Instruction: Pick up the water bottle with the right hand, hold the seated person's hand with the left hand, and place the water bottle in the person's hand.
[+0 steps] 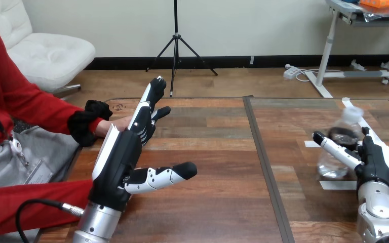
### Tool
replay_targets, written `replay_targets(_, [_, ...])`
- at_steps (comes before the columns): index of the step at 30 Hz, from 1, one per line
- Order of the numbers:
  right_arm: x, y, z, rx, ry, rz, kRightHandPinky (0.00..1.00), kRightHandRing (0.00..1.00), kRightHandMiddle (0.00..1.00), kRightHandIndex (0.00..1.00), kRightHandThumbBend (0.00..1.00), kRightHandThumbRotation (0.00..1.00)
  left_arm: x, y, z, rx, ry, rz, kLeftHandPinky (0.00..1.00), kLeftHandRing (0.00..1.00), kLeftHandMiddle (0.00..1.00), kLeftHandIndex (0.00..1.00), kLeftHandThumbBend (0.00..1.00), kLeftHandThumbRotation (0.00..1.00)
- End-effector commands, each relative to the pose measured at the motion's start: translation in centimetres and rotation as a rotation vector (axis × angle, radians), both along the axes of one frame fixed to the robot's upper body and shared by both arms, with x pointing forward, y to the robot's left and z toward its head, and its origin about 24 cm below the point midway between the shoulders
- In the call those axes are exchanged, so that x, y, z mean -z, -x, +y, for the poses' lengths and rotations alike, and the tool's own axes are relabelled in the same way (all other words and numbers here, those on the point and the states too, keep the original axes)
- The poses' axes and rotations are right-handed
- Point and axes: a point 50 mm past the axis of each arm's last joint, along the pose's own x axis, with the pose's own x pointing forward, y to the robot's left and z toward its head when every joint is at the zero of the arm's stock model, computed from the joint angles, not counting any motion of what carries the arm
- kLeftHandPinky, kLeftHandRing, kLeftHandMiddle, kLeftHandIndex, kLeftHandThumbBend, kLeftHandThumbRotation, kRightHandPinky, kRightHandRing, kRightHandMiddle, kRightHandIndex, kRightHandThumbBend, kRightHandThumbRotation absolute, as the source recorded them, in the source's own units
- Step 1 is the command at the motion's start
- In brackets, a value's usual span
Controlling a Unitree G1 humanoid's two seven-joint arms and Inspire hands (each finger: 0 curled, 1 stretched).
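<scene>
A clear water bottle [340, 152] with a white cap stands on the table at the right. My right hand [376, 161] is on it: the thumb lies across its front and the fingers stand nearly straight at its right side. My left hand [124, 152] is raised over the left half of the table, fingers straight and pointing away, thumb stretched out to the right. The person's hand [115, 124] reaches in from the left past a black cuff. It lies just behind my left hand's fingers, which hide most of it, and I cannot tell whether the two touch.
White tape strips [334, 185] mark the table around the bottle. A dark seam [263, 157] runs down the table's middle. The person's other red-sleeved arm [25, 205] lies along the near left edge.
</scene>
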Motion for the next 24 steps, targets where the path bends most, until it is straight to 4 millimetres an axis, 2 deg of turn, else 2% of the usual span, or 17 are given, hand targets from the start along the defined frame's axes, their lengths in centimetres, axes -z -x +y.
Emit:
replay_targets(1, [-3.49,-3.12,1.84,-0.013,-0.025,-0.158,0.66,0.77,0.82,0.93,1.00,0.18,-1.73,-0.52,-0.05,0.009,-0.007,-0.083,0.89,0.99,1.00,1.00,1.00,0.51])
replay_targets(5, [-3.41,-3.18,2.06,0.013,-0.103,-0.180,0.70,0.77,0.80,0.86,1.00,0.10,-1.77,-0.50,-0.11,0.014,-0.001,-0.083,0.89,1.00,1.00,1.00,1.00,0.50])
replay_targets(8, [-3.41,-3.26,2.23,0.028,-0.107,-0.178,0.71,0.76,0.77,0.76,1.00,0.04,-1.80,-0.46,-0.13,0.012,-0.004,-0.084,0.89,0.99,1.00,1.00,1.00,0.50])
replay_targets(14, [-3.41,-3.36,2.51,0.052,-0.068,-0.162,0.59,0.62,0.62,0.62,0.99,0.01,-1.84,-0.43,-0.21,0.018,-0.002,-0.085,0.89,0.99,1.00,1.00,1.00,0.50])
replay_targets(16, [-3.42,-3.38,2.58,0.053,-0.065,-0.162,0.52,0.55,0.55,0.55,0.97,0.00,-1.84,-0.42,-0.24,0.019,-0.001,-0.086,0.89,1.00,1.00,1.00,1.00,0.50])
replay_targets(24, [-3.17,-3.31,2.62,0.065,-0.074,-0.144,0.44,0.47,0.48,0.47,0.94,0.00,-1.89,-0.36,-0.38,0.028,0.000,-0.084,0.90,1.00,1.00,1.00,1.00,0.51])
